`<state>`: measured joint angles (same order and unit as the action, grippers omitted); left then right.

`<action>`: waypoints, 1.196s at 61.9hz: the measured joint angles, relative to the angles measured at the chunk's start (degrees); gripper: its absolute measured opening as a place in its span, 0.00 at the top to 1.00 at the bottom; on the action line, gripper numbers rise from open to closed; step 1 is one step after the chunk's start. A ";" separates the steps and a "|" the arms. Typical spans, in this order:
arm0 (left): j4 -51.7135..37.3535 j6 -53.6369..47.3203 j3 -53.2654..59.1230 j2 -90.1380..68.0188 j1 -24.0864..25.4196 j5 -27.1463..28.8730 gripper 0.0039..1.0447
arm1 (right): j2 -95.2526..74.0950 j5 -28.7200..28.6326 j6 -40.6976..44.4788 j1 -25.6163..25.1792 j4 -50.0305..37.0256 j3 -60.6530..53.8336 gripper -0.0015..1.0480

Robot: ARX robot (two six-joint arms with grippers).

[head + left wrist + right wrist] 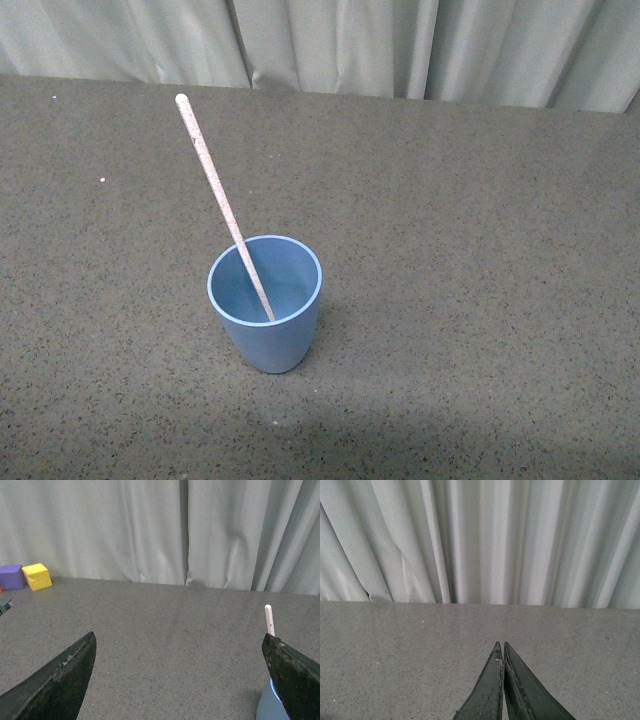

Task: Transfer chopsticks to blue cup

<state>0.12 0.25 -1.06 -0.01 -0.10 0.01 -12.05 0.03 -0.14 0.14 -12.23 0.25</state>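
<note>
The blue cup (266,304) stands upright on the dark speckled table (480,250). The pale chopstick (215,190) stands inside it, its lower end on the cup's floor, its top leaning to the far left over the rim. Neither arm shows in the front view. In the left wrist view my left gripper (180,642) is open and empty, with the chopstick's top (269,620) and a sliver of the cup (267,707) beside one finger (292,675). In the right wrist view my right gripper (500,645) is shut on nothing, above bare table.
A grey curtain (330,45) hangs along the table's far edge. A yellow block (37,576) and a purple block (12,576) sit near the curtain in the left wrist view.
</note>
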 joint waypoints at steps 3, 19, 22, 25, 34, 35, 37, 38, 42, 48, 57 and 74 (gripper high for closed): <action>0.00 0.00 0.00 0.00 0.00 0.00 0.06 | 0.59 0.00 0.00 0.00 0.57 0.00 0.99; 0.00 0.00 0.00 -0.02 0.00 0.00 0.06 | 10.75 -0.09 0.02 -0.02 11.82 0.04 0.99; 0.00 0.00 0.00 0.00 0.00 0.00 0.06 | 11.72 -0.11 0.02 -0.02 11.89 0.04 0.99; 0.00 0.00 0.00 0.00 0.00 0.00 0.06 | 11.76 -0.11 0.02 -0.02 12.09 0.04 0.99; 0.00 0.00 0.00 0.00 0.00 0.00 0.06 | 11.76 -0.09 0.09 0.00 12.13 0.04 0.89; 0.00 0.00 0.00 0.00 0.00 0.00 0.06 | 11.76 -0.11 0.09 0.00 12.13 0.04 0.87; 0.00 0.00 0.00 0.00 0.00 0.00 0.06 | 11.78 -0.11 0.09 -0.02 12.13 0.04 0.82; 0.00 0.00 0.00 0.00 0.00 0.00 0.06 | 11.80 -0.11 0.09 -0.02 12.13 0.04 0.79; 0.00 0.00 0.00 0.00 0.00 0.00 0.06 | 11.80 -0.11 0.09 0.00 12.13 0.04 0.69; 0.00 0.00 0.00 0.00 0.00 0.00 0.06 | 11.80 -0.09 0.09 0.00 12.13 0.04 0.53; 0.00 0.00 0.00 0.00 0.00 0.00 0.06 | 11.80 -0.09 0.09 -0.02 12.13 0.04 0.24; 0.00 0.00 0.00 0.00 0.00 0.00 0.06 | 11.80 -0.09 0.07 -0.02 12.13 0.04 0.09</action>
